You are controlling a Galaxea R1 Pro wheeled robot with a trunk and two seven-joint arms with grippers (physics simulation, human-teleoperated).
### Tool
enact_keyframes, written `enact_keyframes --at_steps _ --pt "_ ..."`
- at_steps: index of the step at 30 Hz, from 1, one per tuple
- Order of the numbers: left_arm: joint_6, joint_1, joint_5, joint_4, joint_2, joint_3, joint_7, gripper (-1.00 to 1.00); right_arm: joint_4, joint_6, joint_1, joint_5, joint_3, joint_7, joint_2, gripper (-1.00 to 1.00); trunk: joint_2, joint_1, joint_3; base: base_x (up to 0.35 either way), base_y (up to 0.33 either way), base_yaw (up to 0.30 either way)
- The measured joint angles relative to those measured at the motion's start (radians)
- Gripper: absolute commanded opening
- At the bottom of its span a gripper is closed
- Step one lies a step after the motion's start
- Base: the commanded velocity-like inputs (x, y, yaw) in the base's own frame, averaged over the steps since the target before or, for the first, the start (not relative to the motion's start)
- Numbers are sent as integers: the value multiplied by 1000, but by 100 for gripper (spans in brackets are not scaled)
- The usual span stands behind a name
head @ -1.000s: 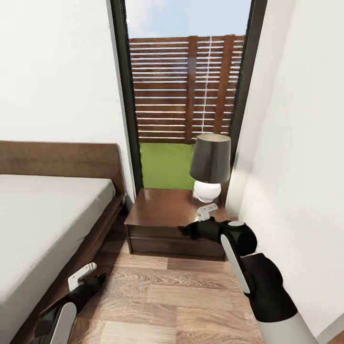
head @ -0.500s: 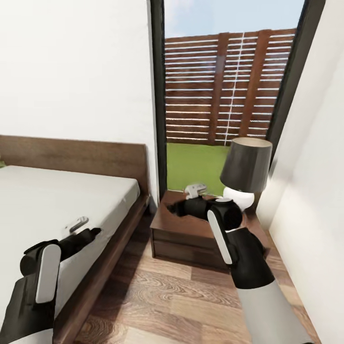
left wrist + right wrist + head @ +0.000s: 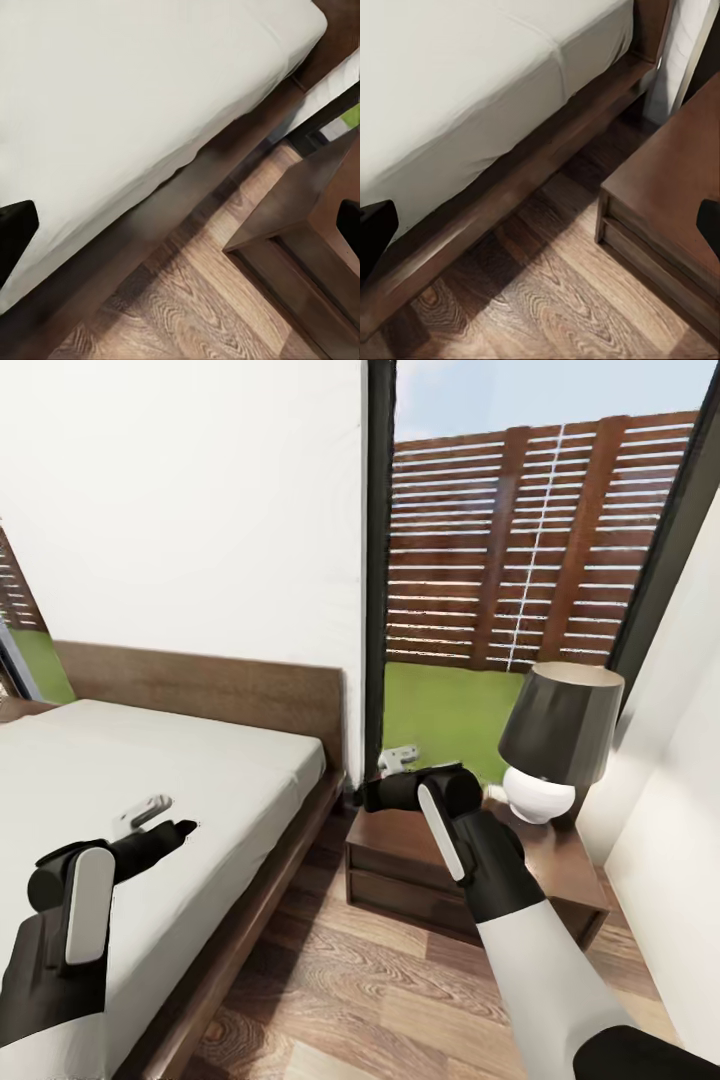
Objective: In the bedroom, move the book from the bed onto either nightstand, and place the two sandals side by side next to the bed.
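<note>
Left gripper (image 3: 150, 817) hanging over the near part of the bed (image 3: 200, 780), right gripper (image 3: 392, 763) reaching between headboard and nightstand (image 3: 560, 865); both spread wide in the wrist views, fingertips (image 3: 16, 229) at the frame edges, holding nothing. Nightstand standing just beside the bed frame, lamp (image 3: 555, 740) occupying its far side (near half of top bare). Book and sandals not being located on the mattress or wood floor (image 3: 380, 990) in these pictures. Judged: paperback handling light, thin, somewhat flexible, best pinched at an overhanging edge or along the spine; sandals soft, light, best taken by sole edge or strap.
</note>
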State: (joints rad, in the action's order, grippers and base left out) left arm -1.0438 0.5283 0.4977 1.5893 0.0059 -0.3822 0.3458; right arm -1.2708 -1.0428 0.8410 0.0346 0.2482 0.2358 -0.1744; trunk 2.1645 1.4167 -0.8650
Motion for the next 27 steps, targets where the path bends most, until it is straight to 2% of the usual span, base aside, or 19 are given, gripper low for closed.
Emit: enact_keyframes --at_steps 1,6,9,10,11,14,17,20,27 --pt "0 2 1 -7 0 0 25 100 3 0 -18 -1 0 0 0 100 -7 -4 3 0 1 96" --pt "0 4 4 -19 -7 5 67 100 2 0 -43 -1 0 -1 0 100 -42 -23 20 0 0 175" --pt "0 2 8 -41 -16 14 88 100 -9 0 -85 -1 2 -1 0 100 -63 -35 30 0 0 250" --pt "0 1 8 -44 -19 19 89 100 -19 0 -95 -1 2 -1 0 100 -70 -38 33 0 0 268" --pt "0 -3 10 -52 -24 40 92 100 -54 3 -118 -2 4 -1 0 100 -77 -42 36 0 0 270" --pt "0 -5 9 -80 -27 61 90 100 -77 11 -134 -3 4 -1 0 100 -98 -54 46 0 0 276" --pt "0 -6 8 -93 -27 65 89 100 -72 12 -137 -3 4 -1 0 100 -119 -65 55 0 0 280" --pt "0 -7 7 -113 -19 61 89 100 -14 16 -139 -2 4 -1 0 100 -140 -77 65 0 0 285" --pt "0 -8 4 -115 -15 48 90 100 -12 16 -139 -2 4 -1 0 100 -189 -104 87 0 0 286"
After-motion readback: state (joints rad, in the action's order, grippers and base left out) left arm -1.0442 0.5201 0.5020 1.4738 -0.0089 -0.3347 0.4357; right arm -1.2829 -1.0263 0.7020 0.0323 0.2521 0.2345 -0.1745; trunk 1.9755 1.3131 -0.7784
